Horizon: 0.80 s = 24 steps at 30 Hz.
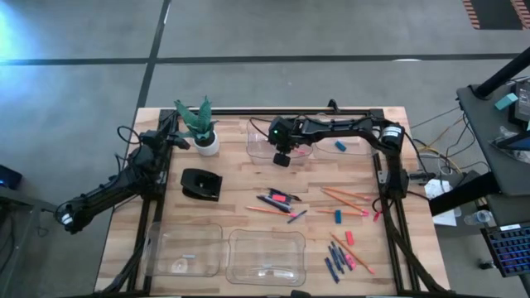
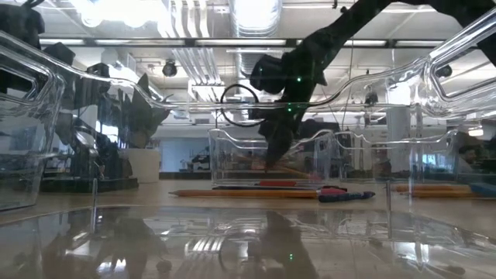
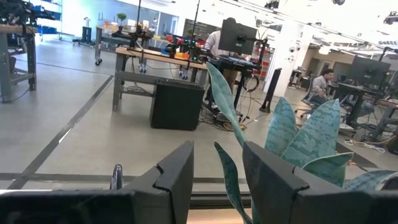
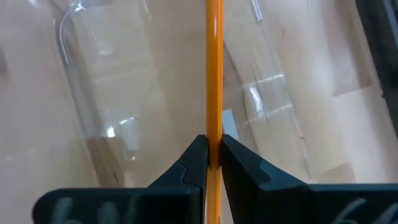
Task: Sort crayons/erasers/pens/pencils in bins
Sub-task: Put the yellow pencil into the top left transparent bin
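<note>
High view: the right gripper [image 1: 282, 157] is stretched leftward along the far side of the table, over the near edge of the far-left bin [image 1: 269, 136]. In the right wrist view its fingers [image 4: 193, 165] are clamped on an orange pencil [image 4: 214, 74], which runs straight out ahead of them above the clear plastic of that bin. The bin beside it to the right [image 1: 348, 141] holds one light-blue eraser [image 1: 339, 146].

The left gripper [image 1: 172, 132] waits at the far-left corner of the table, just beside the potted plant [image 1: 201, 126]. In the left wrist view its fingers [image 3: 177, 177] stand apart with nothing between them, the plant's leaves right in front.

Two more clear bins lie at the near edge: one near-left [image 1: 186, 248], one near-centre [image 1: 267, 257]. A small black box-like object [image 1: 200, 184] lies left of centre.

Loose items are on the wood in the centre and right:
- a cluster of black pens [image 1: 277, 203] with a red eraser [image 1: 277, 195], centre
- several orange pencils [image 1: 346, 196] lying right of centre
- another light-blue eraser [image 1: 338, 217] and a red eraser [image 1: 349, 237], near those pencils
- dark-blue crayons [image 1: 335, 258] grouped near-right, just beside one more orange pencil.

Low view: one pencil [image 2: 248, 193] and a dark pen [image 2: 349, 196] lie on the table in front of the far bins.
</note>
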Each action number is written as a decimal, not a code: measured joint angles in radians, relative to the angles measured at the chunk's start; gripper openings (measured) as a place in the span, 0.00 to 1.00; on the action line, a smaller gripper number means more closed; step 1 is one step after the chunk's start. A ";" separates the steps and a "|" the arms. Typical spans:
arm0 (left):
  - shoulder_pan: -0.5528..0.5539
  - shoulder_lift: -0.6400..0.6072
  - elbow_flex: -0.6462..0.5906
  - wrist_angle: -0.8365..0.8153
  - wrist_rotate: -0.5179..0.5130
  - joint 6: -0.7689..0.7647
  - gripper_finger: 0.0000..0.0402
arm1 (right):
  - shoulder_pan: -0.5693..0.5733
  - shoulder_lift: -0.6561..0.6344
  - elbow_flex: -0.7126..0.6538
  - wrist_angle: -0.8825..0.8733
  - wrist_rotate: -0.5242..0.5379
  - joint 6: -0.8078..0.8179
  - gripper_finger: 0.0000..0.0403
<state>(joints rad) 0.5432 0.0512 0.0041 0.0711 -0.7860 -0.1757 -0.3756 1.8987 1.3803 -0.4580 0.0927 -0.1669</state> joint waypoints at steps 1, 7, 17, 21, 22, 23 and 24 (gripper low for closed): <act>0.000 0.001 0.000 0.000 0.000 0.000 0.31 | 0.000 0.001 0.000 0.000 0.001 0.000 0.08; 0.000 0.001 0.000 0.000 0.000 0.000 0.31 | -0.003 0.002 0.000 0.002 0.003 0.003 0.08; 0.000 0.001 0.000 0.000 0.000 0.000 0.31 | -0.003 0.007 0.000 0.025 0.003 0.018 0.14; 0.000 0.000 0.000 0.000 0.000 0.000 0.31 | -0.005 0.010 0.000 0.025 0.004 0.018 0.22; 0.000 0.000 0.000 0.000 0.000 0.000 0.31 | -0.005 0.009 0.000 0.024 0.005 0.018 0.23; 0.000 0.000 0.000 0.000 0.000 0.000 0.31 | -0.005 0.009 0.000 0.024 0.012 0.017 0.25; 0.000 0.001 0.000 0.000 0.000 0.000 0.31 | -0.005 0.002 0.000 0.021 0.013 0.016 0.26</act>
<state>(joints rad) 0.5434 0.0519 0.0042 0.0711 -0.7856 -0.1757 -0.3805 1.9006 1.3808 -0.4366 0.1059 -0.1504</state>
